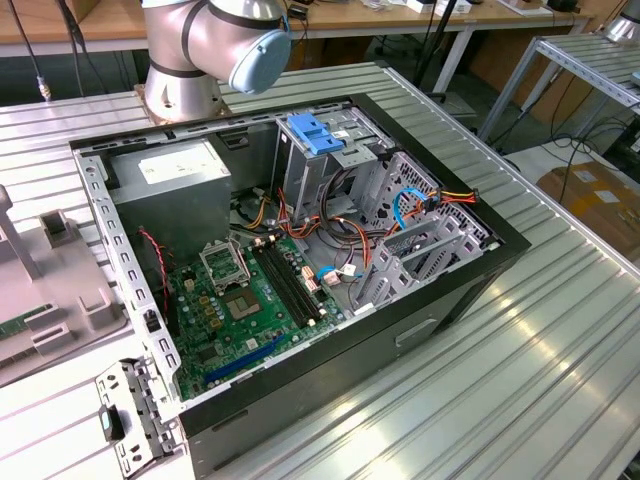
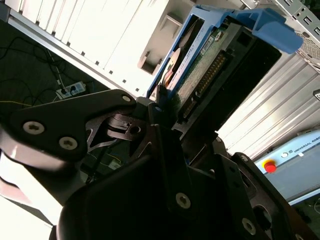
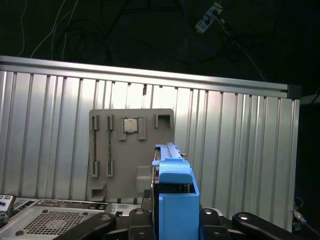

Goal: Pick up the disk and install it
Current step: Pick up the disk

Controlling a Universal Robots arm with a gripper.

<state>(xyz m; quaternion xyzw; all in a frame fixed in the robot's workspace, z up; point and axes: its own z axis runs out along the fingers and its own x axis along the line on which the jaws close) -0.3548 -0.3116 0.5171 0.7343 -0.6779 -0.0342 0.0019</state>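
Disk [image 2: 201,74] gripped edge-on by claw [image 2: 167,107], held above table [image 3: 240,150].

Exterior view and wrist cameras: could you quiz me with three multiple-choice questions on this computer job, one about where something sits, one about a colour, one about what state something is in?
1. Where is the grey boxy power supply with the white sticker?
A) inside the open black computer case
B) on the floor
C) on a chair

2. What colour are the plastic side rails of the flat grey-metal disk?
A) red
B) blue
C) yellow

3. What state is the disk in?
A) lying on the motherboard
B) slotted into a bay
C) clamped in the black gripper

Answers:
1 A, it sits in the case, to the exterior view's left of the light-blue bracket.
2 B, blue rails frame the disk in both wrist views.
3 C, the gripper is shut on the disk's end in the second wrist view.
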